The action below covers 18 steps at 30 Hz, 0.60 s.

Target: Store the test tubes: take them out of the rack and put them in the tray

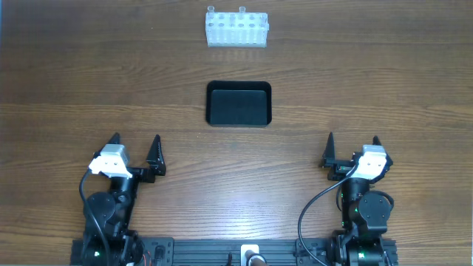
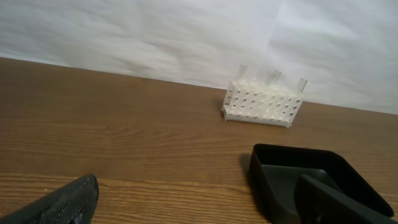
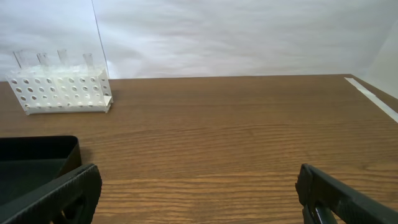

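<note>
A white perforated rack [image 1: 236, 29] stands at the far middle of the wooden table, with clear test tubes [image 1: 211, 10] sticking up from it. The rack [image 2: 263, 104] and the rack [image 3: 60, 91] show in both wrist views, tubes upright. A black tray [image 1: 239, 103] lies empty between the rack and the arms; its rim [image 2: 292, 163] and corner [image 3: 43, 149] appear in the wrist views. My left gripper [image 1: 135, 148] rests near the front left, open and holding nothing. My right gripper [image 1: 352, 145] rests near the front right, also open and empty.
Bare wooden tabletop spreads around the tray and rack. A white wall rises behind the table's far edge. A pale strip [image 3: 373, 96] runs along the table's right side.
</note>
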Motion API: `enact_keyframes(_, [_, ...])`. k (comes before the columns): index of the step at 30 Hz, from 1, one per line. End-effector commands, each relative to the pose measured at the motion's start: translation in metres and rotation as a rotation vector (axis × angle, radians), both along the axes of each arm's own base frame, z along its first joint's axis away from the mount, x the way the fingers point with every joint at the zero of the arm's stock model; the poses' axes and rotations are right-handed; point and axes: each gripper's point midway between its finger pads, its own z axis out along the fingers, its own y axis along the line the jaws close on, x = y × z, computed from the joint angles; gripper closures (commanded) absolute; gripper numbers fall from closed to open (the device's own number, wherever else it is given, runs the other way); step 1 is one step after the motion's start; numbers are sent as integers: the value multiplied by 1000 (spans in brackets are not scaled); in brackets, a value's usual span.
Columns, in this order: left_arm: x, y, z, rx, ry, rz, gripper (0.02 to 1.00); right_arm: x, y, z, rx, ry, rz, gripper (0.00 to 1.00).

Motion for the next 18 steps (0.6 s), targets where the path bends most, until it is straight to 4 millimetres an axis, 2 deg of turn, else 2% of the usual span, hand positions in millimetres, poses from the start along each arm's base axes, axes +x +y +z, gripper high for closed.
enact_keyframes(1, [0,4,-1,16,-3,19,18,0,-1,-2,3,1,-1,9])
enact_keyframes(7, [0,4,-1,16,-3,18,18,0,-1,-2,3,1,-1,9])
enact_keyframes(10, [1,5,6,76,-35,19,20,0,-1,-2,3,1,-1,7])
enact_keyframes(14, [5,0,31,169,-88,-7,20,0,-1,-2,3,1,-1,7])
enact_keyframes(18, [20,-5,70,214,-88,-34,20,0,-1,-2,3,1,-1,7])
